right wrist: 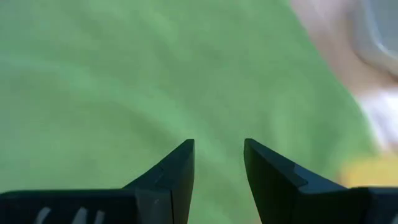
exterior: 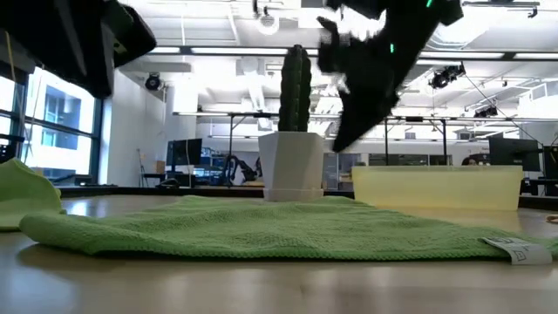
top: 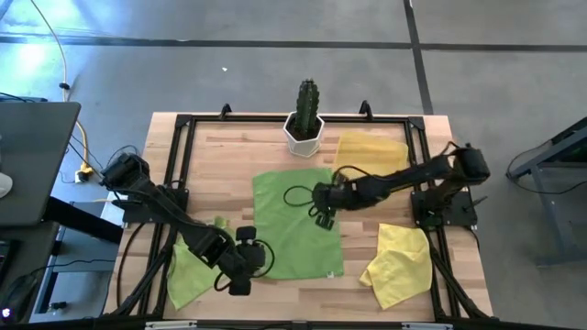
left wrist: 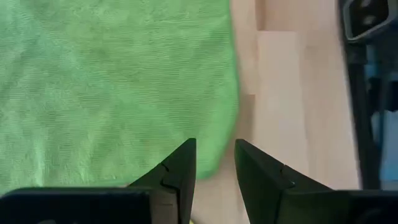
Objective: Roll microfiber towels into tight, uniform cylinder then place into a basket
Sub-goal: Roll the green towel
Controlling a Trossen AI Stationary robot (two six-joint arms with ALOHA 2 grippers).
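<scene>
Lime-green microfiber towel [top: 295,220] lies spread flat at the centre of the pale wooden table [top: 229,156]. Left gripper [top: 246,266] hangs over the towel's near left corner, fingers [left wrist: 177,171] spread a little, nothing between them. Right gripper [top: 323,216] hovers above the towel's right half, tips parted, empty.

Second lime-green towel [top: 190,271] sits crumpled at the near left, beside the left arm. Bright yellow towel [top: 398,266] is bunched at the near right. Shallow pale-yellow square basket [top: 371,151] stands at the far right, just beside a white hexagonal pot with a green cactus [top: 305,124].
</scene>
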